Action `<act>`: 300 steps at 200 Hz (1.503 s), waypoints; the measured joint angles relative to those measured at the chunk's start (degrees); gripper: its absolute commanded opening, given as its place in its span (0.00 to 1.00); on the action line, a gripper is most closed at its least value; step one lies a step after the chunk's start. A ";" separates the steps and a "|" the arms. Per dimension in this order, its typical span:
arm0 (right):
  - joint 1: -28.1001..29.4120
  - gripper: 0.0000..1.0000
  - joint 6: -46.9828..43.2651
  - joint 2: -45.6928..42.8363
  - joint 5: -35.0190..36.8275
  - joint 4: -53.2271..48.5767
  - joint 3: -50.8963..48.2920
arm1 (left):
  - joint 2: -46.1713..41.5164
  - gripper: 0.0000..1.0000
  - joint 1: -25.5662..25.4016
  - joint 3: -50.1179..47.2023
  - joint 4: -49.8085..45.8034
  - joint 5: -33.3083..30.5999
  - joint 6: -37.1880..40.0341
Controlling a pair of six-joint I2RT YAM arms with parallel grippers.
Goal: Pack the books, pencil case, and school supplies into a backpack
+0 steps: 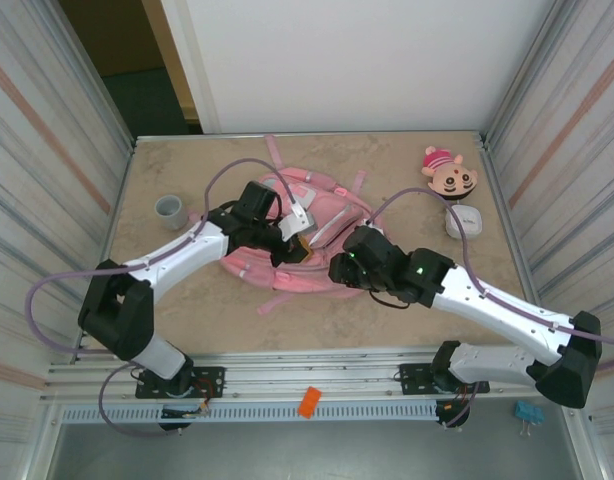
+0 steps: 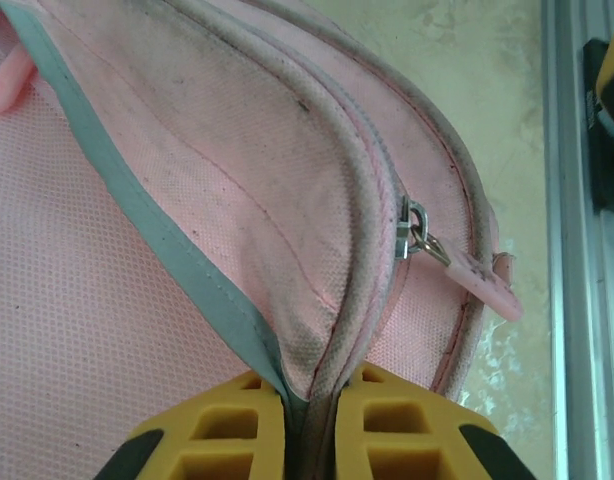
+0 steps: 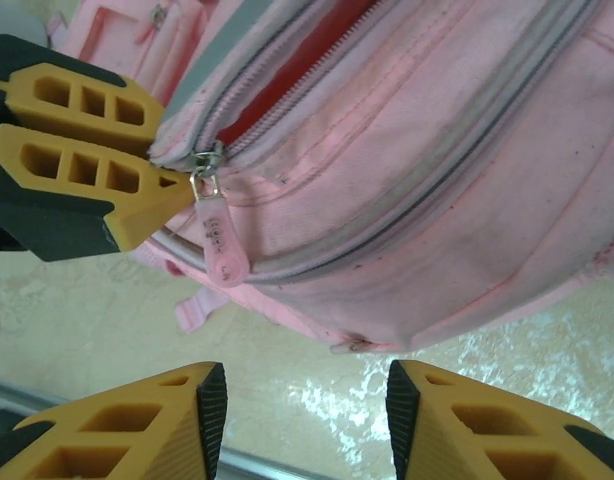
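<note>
The pink backpack (image 1: 322, 225) lies flat in the middle of the table. My left gripper (image 2: 312, 430) is shut on the backpack's fabric edge beside the zip; a pink zip pull (image 2: 477, 275) hangs just ahead of it. In the right wrist view the backpack (image 3: 417, 150) has its zip partly open on a red inside (image 3: 287, 70), and the left gripper's yellow fingers (image 3: 87, 170) pinch the rim by a zip pull (image 3: 219, 240). My right gripper (image 3: 307, 410) is open over bare table at the backpack's near edge, holding nothing. The books, pencil case and school supplies are out of view.
A grey cup (image 1: 171, 210) stands at the left. A doll head with a pink hat (image 1: 449, 172) and a small white object (image 1: 465, 221) lie at the back right. Ribbed walls close both sides, with a metal rail (image 1: 307, 365) along the near edge.
</note>
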 measured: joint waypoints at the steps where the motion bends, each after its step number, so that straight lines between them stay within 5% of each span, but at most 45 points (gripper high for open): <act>1: 0.02 0.48 -0.11 0.07 0.04 0.04 0.00 | 0.07 0.00 0.00 0.09 -0.07 0.02 -0.09; 89: 0.04 0.50 -7.76 13.11 1.86 4.83 7.80 | 1.46 0.00 0.20 1.79 -2.08 2.27 -3.63; 112: -0.02 0.46 -7.72 15.08 3.32 3.58 9.42 | 1.60 0.00 0.87 1.79 -2.12 3.19 -4.57; 143: -1.46 0.26 -7.04 16.11 5.03 1.09 10.36 | 1.60 0.00 1.29 1.79 -1.90 3.67 -5.11; 204: -2.82 0.27 -6.43 16.44 4.96 -1.60 11.67 | 1.60 0.00 1.68 1.79 -1.31 4.42 -5.99; 260: -3.69 0.00 -8.31 17.59 1.07 -2.16 13.22 | 1.60 0.00 1.99 1.79 -1.38 4.48 -5.22; 300: -8.48 0.00 -9.49 16.70 -2.19 -4.24 13.31 | 1.44 0.00 2.78 1.77 -2.67 4.28 -1.20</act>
